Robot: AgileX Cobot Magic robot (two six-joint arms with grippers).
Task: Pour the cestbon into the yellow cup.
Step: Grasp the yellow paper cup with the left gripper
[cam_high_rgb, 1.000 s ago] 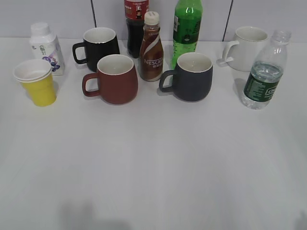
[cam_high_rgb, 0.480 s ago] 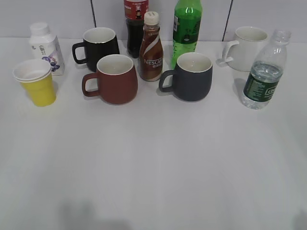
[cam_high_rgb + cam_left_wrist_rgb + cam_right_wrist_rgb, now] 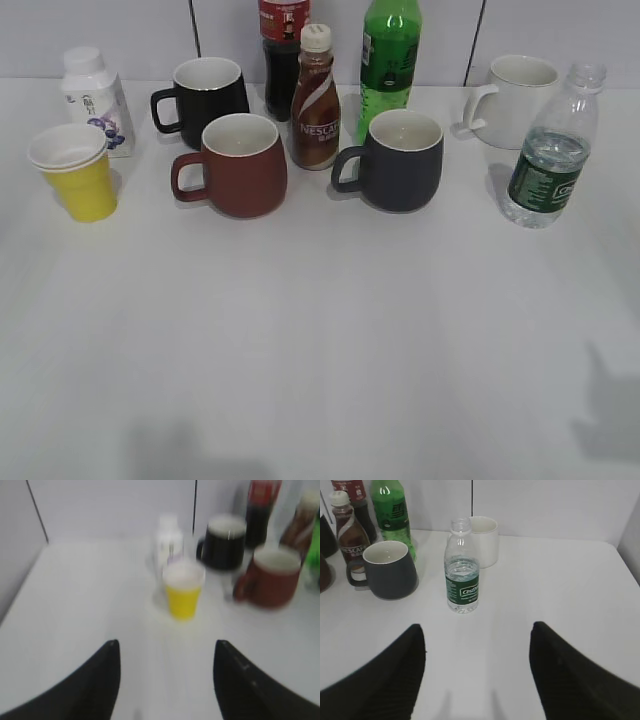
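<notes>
The cestbon (image 3: 548, 160), a clear uncapped bottle with a dark green label, stands upright at the right of the table; it also shows in the right wrist view (image 3: 462, 572). The yellow cup (image 3: 75, 172), white-rimmed and double-stacked, stands at the far left; it also shows blurred in the left wrist view (image 3: 184, 591). My right gripper (image 3: 477, 629) is open and empty, short of the cestbon. My left gripper (image 3: 167, 645) is open and empty, short of the yellow cup. Neither gripper shows in the exterior view.
Between them stand a black mug (image 3: 208, 95), a red-brown mug (image 3: 238, 165), a dark grey mug (image 3: 398, 160), a white mug (image 3: 515, 98), a Nescafe bottle (image 3: 315, 105), a green bottle (image 3: 389, 60), a cola bottle (image 3: 281, 50) and a small white bottle (image 3: 95, 100).
Nothing on the table has moved. A shadow has appeared at the lower right of the exterior view.
</notes>
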